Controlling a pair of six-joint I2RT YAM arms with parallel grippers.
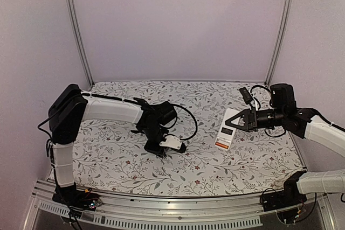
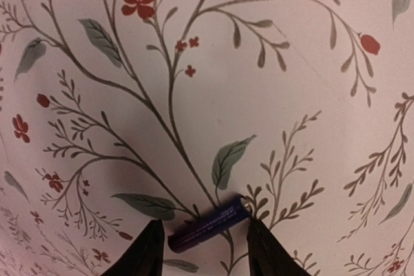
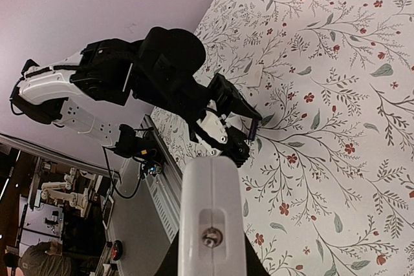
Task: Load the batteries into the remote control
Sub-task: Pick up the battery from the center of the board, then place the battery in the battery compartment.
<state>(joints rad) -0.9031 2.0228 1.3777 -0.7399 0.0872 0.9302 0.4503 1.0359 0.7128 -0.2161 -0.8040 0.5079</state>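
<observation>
A dark battery [image 2: 208, 225] lies on the flowered cloth, lengthwise between the fingers of my left gripper [image 2: 206, 250]. Both fingers stand apart, one close to each end of the battery, with a thin gap at its left end. In the top view the left gripper [image 1: 170, 151] is down on the cloth at mid-table. My right gripper [image 1: 235, 124] is shut on the remote control [image 1: 225, 136], white with an orange-red panel, and holds it above the right side of the table. In the right wrist view the remote control [image 3: 212, 211] is seen end-on between the fingers of the right gripper [image 3: 212, 264].
The flowered cloth [image 1: 124, 160] covers the table. A thin white piece [image 3: 253, 75] lies flat beyond the left gripper. Purple walls and metal posts [image 1: 75, 25] close in the back and sides. An aluminium rail [image 1: 161, 208] runs along the near edge.
</observation>
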